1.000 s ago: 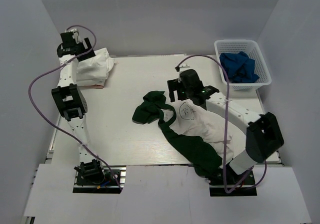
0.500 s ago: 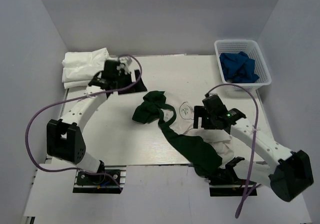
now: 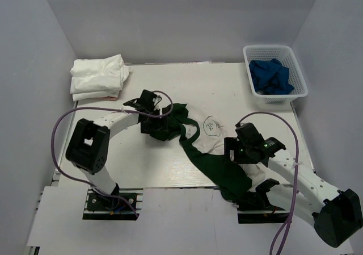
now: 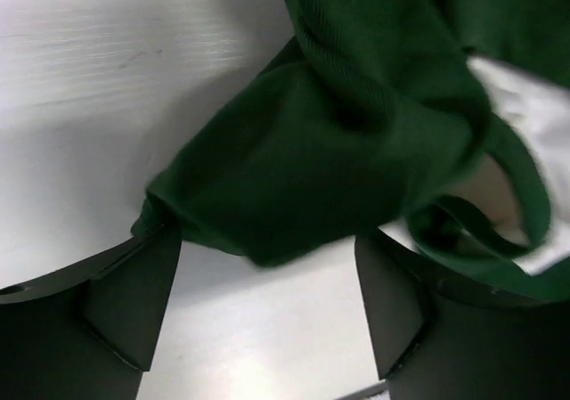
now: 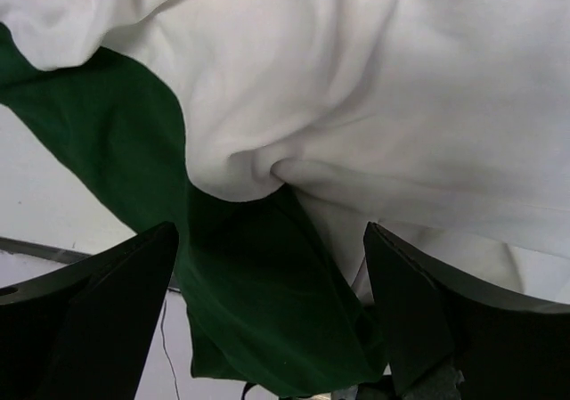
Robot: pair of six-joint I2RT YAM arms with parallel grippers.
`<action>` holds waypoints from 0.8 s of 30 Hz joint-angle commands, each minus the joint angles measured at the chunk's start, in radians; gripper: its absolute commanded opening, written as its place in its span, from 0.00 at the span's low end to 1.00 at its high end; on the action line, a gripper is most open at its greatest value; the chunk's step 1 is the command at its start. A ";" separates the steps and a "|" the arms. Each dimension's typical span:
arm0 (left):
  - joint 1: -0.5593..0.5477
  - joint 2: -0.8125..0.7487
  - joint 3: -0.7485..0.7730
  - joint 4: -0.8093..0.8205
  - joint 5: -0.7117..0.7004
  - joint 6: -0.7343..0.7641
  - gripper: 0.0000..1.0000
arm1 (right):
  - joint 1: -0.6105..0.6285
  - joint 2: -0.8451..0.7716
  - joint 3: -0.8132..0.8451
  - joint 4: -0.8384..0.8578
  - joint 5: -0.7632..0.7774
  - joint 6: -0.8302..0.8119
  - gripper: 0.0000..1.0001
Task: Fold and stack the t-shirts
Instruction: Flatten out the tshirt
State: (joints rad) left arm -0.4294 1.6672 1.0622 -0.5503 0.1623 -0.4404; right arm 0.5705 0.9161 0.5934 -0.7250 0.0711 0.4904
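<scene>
The crumpled white tee (image 3: 211,134) with dark green sleeves and a cartoon print lies mid-table. One green sleeve (image 3: 170,121) is bunched at its left, the other (image 3: 224,172) trails to the near edge. My left gripper (image 3: 154,123) is open, its jaws low on either side of the left sleeve's edge (image 4: 338,142). My right gripper (image 3: 235,151) is open over the tee's near part, above white cloth (image 5: 356,79) and green cloth (image 5: 240,275). Folded white tees (image 3: 96,76) are stacked at the back left.
A white basket (image 3: 249,53) holding blue cloth (image 3: 272,74) stands at the back right. The table (image 3: 142,164) ends just before the arm bases, and the green sleeve hangs over that near edge. Purple cables loop beside both arms.
My left arm swung from the white stack at the back left down to the left green sleeve. My right arm drew back from the print toward the near edge.
</scene>
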 commanded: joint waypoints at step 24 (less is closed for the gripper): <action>0.050 0.297 1.353 -0.328 -0.565 0.166 0.00 | -0.113 0.438 0.904 0.332 0.489 -0.375 0.00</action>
State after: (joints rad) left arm -0.4210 1.9427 2.0640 -0.8009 -0.2298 -0.3397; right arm 0.4961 1.2766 1.2724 -0.5125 0.4488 0.2920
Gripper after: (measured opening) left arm 0.027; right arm 0.023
